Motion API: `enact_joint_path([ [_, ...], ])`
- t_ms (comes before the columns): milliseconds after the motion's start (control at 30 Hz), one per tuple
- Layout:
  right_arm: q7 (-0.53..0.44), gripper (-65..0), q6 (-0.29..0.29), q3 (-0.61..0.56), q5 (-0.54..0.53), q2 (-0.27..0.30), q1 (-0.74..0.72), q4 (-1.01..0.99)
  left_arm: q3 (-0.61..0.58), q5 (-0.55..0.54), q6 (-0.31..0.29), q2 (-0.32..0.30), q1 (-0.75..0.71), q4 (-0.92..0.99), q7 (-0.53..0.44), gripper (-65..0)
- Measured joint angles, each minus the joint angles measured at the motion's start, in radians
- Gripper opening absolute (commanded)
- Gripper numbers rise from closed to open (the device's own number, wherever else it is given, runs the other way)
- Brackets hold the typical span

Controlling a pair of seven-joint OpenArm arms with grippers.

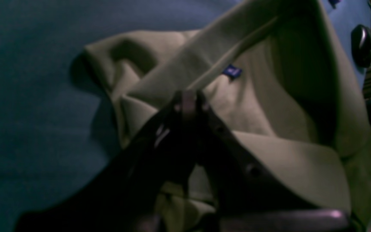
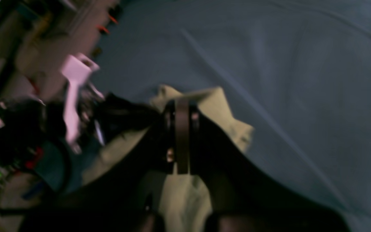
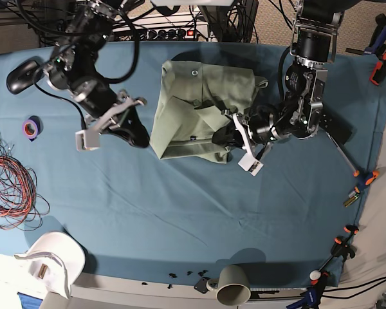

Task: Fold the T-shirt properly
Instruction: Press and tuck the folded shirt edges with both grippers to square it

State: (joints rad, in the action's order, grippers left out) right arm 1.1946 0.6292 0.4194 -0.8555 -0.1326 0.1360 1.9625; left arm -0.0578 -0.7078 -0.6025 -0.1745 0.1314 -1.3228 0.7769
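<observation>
Nearest the camera in the base view there's a grey cup (image 3: 234, 285) tipped on the table's front edge and a white curved plastic piece (image 3: 51, 261) at the front-left corner. A tangle of red wires (image 3: 9, 177) and a purple tape roll (image 3: 30, 128) sit along the left side.

Mid-table, the T-shirt (image 3: 202, 109) lies bunched and partly folded on the blue table cloth (image 3: 180, 206), tag toward the near edge. The right gripper (image 3: 141, 138) hangs shut and empty beside the shirt's left edge, and its wrist view shows fabric beyond the fingers (image 2: 182, 135). The left gripper (image 3: 222, 136) is clamped on the lower right part, holding up a fold with the small dark tag (image 1: 232, 71) showing.

A black mouse (image 3: 20, 74) sits far left.
</observation>
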Motion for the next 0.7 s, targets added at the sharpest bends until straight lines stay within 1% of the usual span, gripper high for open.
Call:
enact_joint_path([
  [233,0.008,-65.0,-0.004,0.003,-0.019,-0.001,-0.117,-0.3,0.0,0.0,0.0,0.0,0.0,0.0,0.004,-65.0],
  [367,0.019,-65.0,-0.003,0.003,-0.025,-0.001,-0.165,-0.415,0.0,0.0,0.0,0.0,0.0,0.0,0.004,-65.0],
  [400,0.019,-65.0,-0.002,0.003,-0.014,-0.001,-0.171,-0.435,0.0,0.0,0.0,0.0,0.0,0.0,0.004,-65.0],
  [467,0.013,-65.0,-0.005,0.003,0.042,-0.001,-0.175,-0.46,0.0,0.0,0.0,0.0,0.0,0.0,0.004,-65.0],
  [567,-0.007,-65.0,-0.035,0.003,0.13,0.0,-0.173,-0.467,0.0,0.0,0.0,0.0,0.0,0.0,0.004,-65.0],
  [633,-0.024,-65.0,-0.051,0.003,0.168,0.01,-0.174,-0.467,0.0,0.0,0.0,0.0,0.0,0.0,0.004,-65.0],
  [700,-0.039,-65.0,-0.058,0.0,0.202,0.032,-0.175,-0.467,0.0,0.0,0.0,0.0,0.0,0.0,0.004,-65.0],
])
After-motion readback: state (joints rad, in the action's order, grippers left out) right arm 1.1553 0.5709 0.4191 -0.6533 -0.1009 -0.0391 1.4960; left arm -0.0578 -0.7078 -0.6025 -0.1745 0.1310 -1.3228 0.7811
